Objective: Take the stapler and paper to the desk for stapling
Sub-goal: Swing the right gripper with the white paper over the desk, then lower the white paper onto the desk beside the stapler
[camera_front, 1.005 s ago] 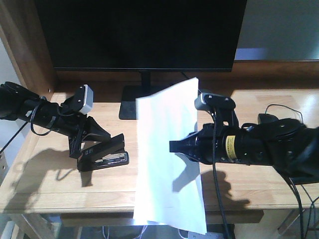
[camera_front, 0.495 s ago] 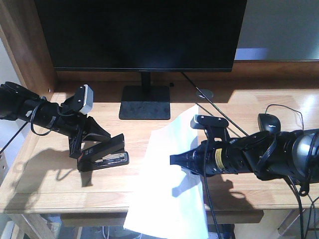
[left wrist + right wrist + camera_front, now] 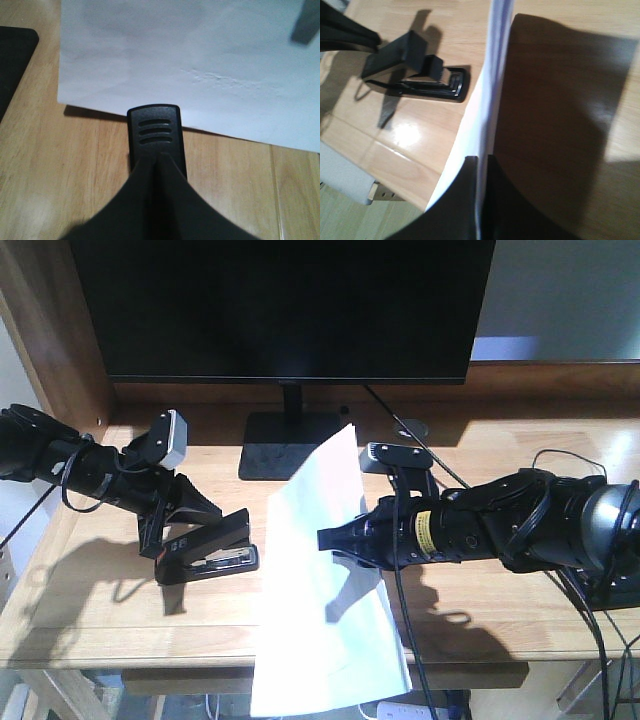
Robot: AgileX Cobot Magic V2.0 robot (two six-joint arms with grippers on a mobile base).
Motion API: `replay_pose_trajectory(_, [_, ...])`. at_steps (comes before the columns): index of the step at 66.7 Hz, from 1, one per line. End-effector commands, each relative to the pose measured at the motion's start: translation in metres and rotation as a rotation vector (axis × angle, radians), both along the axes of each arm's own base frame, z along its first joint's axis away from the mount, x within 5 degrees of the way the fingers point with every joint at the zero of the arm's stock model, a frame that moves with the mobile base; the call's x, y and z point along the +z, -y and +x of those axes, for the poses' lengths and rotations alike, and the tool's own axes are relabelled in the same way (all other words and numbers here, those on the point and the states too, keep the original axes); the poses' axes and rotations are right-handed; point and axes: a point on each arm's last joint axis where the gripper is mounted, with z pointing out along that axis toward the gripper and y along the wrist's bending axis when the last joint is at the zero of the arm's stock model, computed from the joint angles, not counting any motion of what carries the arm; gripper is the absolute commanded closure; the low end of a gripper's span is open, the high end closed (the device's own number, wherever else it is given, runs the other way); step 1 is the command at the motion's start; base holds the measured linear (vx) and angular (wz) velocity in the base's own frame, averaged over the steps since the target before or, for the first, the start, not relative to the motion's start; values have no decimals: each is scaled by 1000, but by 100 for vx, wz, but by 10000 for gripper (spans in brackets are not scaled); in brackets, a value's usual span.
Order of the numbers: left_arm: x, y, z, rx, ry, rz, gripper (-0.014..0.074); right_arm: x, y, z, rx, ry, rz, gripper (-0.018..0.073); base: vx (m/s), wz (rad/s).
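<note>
Left of frame: stapler is being clamped at its rear by the left jaws, base on the worktop. Centre: paper is being pinched at its edge by the right jaws, tilted, overhanging the worktop's front.

Black stapler on desk – white paper tilted, overhanging front edge
</note>
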Motion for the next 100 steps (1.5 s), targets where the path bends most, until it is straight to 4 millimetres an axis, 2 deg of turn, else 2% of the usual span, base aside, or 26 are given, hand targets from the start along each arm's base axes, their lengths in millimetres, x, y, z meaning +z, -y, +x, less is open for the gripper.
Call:
replay_pose_trajectory(1, [34, 6, 1, 14, 63, -64, 604, 23, -3, 2, 5, 52, 55, 561, 0, 0])
replay_pose_trajectory(29, [34, 6, 1, 14, 63, -64, 604, 17, -24, -6, 52, 95, 7, 561, 0, 0])
replay_pose_trajectory(54, [34, 6, 1, 14, 63, -64, 604, -1, -25, -1, -2, 46, -7, 561, 0, 0])
replay_pose_trajectory(83, [34, 6, 1, 14, 63, -64, 604, -2, -16, 8, -147, 71, -52, 561, 0, 0])
replay_pose_trajectory(100, [34, 6, 1, 14, 63, -64, 604, 8, -27, 18, -110, 95, -2, 561, 0, 0])
